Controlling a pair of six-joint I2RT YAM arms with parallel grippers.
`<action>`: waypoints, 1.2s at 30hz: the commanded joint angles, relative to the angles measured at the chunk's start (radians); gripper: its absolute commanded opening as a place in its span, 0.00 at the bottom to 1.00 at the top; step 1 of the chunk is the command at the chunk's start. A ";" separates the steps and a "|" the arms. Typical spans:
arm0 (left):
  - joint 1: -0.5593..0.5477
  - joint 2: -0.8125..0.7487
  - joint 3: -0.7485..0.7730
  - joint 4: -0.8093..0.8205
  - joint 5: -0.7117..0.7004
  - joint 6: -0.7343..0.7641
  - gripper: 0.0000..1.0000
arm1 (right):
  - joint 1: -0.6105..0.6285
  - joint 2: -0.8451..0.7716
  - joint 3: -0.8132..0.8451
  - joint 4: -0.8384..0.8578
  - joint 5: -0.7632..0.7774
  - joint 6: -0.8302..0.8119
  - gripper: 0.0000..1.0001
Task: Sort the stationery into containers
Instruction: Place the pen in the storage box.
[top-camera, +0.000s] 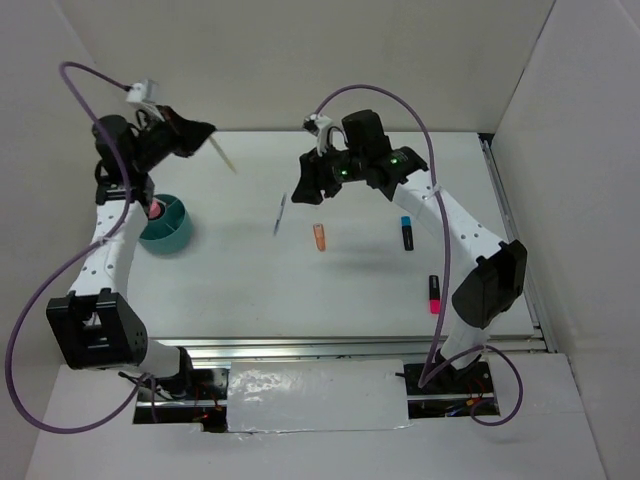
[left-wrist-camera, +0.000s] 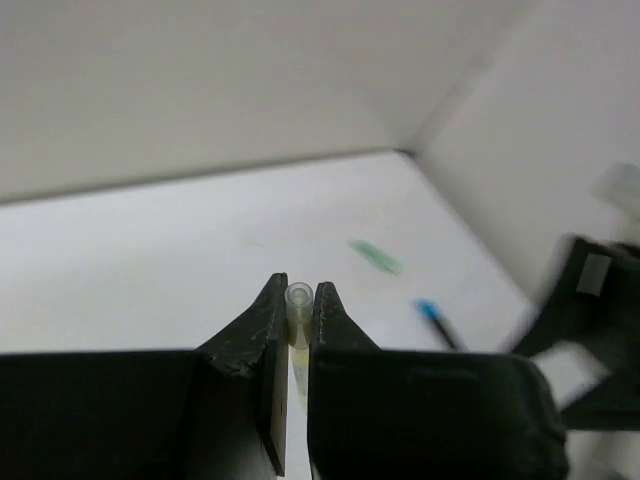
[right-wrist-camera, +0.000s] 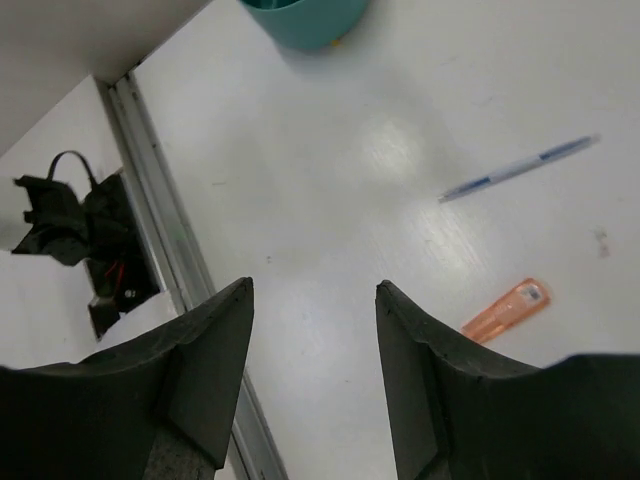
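Table (right-wrist-camera: 330, 200) top: white, smooth, semi-gloss w/ soft glare; rail (right-wrist-camera: 150, 170) at its edge looks like brushed metal, sheet (top-camera: 315, 395) betw. the arm bases shiny, foil-like. Teal tub (top-camera: 172, 240): opaque smooth plastic; orange highlighter (right-wrist-camera: 505, 310): translucent plastic. Left gripper (left-wrist-camera: 299, 288) & right gripper (right-wrist-camera: 315, 288): matt black plastic, slightly rough edges; pale pen (left-wrist-camera: 298, 297) clear-ish plastic.

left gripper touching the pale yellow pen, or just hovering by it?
Touching. The left wrist view shows the left gripper shut on the pale yellow pen, both fingers pressed against it with no gap.
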 joint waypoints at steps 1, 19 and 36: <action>0.104 0.017 0.094 -0.170 -0.247 0.361 0.00 | -0.057 -0.002 -0.019 0.049 0.033 0.054 0.59; 0.256 0.169 -0.017 -0.053 -0.446 0.623 0.00 | -0.120 0.173 0.000 0.075 0.142 0.057 0.58; 0.261 0.155 -0.105 -0.111 -0.453 0.614 0.43 | 0.024 0.322 0.095 0.119 0.398 0.241 0.60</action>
